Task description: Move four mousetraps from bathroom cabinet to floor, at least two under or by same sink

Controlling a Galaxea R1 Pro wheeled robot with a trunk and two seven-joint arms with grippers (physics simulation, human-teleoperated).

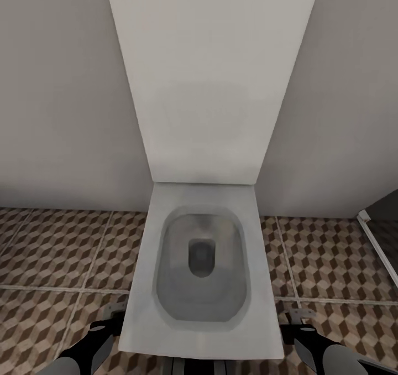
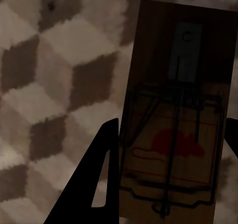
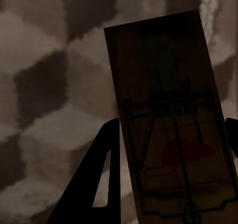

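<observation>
Held closest to the left wrist camera, a wooden mousetrap (image 2: 176, 120) is clamped in the left gripper (image 2: 171, 169), its long axis running along the dark fingers (image 2: 96, 184), above the cube-patterned bathroom floor (image 2: 54, 85). Between the arms, a white square toilet (image 1: 202, 275) is seen, lid raised against the grey wall (image 1: 61, 87). A second mousetrap (image 3: 171, 120) is gripped likewise by the right gripper (image 3: 171, 169), wire bar and red print facing the camera.

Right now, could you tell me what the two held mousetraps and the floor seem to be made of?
Left gripper's mousetrap: looks like a brown wooden board, matte, with dark wire and a grey metal plate. Right gripper's mousetrap: same look, though in shadow. Bathroom floor: apparently ceramic tile, brown-and-beige cube print, pale grout lines.
</observation>
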